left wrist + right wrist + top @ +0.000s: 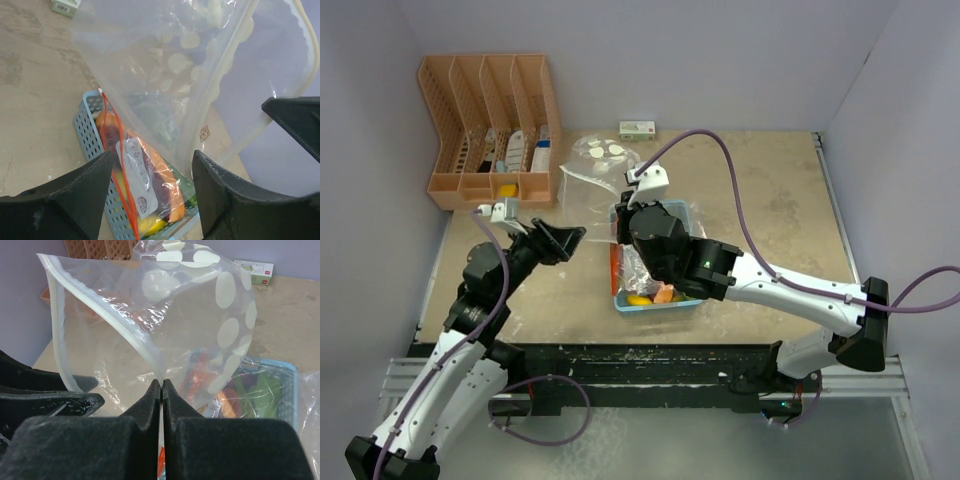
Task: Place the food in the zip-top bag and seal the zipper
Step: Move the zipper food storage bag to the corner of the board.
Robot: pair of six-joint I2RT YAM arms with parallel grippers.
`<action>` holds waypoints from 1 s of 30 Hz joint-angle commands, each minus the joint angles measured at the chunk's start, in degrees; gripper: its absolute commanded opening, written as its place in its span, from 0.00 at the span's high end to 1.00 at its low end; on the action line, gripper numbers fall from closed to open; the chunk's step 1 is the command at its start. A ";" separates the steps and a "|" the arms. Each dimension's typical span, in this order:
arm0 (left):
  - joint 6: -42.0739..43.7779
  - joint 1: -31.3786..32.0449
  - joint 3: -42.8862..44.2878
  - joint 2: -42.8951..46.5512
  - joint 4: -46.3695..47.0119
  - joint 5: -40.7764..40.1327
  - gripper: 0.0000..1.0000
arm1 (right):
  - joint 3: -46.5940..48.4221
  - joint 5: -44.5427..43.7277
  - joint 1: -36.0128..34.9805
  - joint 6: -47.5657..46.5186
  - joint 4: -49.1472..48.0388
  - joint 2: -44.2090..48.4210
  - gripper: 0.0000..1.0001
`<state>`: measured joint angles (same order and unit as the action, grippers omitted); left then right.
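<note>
Saw R gripper [161, 382] pinched right down on rim of zip-top bag [190, 315], fingers together w/ only film between, holding mouth up and open. Saw L gripper [152, 155] spread wide, nothing in it, bag hanging just beyond fingertips. Found food [165, 185] not yet in bag: down in light-blue basket [85, 130] below it, apparently inside clear wrapper [135, 170] w/ red edging and white label.

Judged risks from here: could lose mouth opening on a missed L grab, rim being thin, slack and hung from one pinch only; could snag wrapper or drag basket w/ bag swung low right over it; could pull slick plastic out of R pinch w/ too hard a tug.

Couldn't see R fingertips in top view, buried under own wrist. Couldn't separate indiv. pieces thru wrapper + bag layers; made out orange, yellow, green, dark red only. Couldn't follow zipper track [56, 315] all round, cut off at frame edges.
</note>
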<state>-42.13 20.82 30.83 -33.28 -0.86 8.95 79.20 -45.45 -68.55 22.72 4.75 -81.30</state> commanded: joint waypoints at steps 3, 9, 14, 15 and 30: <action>-1.62 0.28 0.87 -2.56 6.17 -2.31 0.42 | -0.43 1.25 0.00 0.55 -4.34 1.67 1.00; -3.48 0.34 0.43 -6.21 10.70 -0.11 0.48 | -0.41 2.21 0.00 1.66 -4.64 0.44 1.00; -2.96 0.28 0.71 -6.52 12.28 -0.25 0.65 | -0.42 2.12 -0.01 2.39 -4.40 -0.31 1.00; -2.76 0.28 0.84 -6.56 12.20 -0.25 0.68 | -0.51 2.26 -0.05 2.49 -4.40 -0.27 1.00; 2.93 0.30 5.19 -5.72 4.15 -7.85 1.00 | -3.16 2.66 0.00 4.17 -1.26 0.34 0.92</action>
<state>-42.68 20.82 32.12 -40.66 4.84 5.48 76.44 -42.02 -68.55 25.54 3.16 -82.50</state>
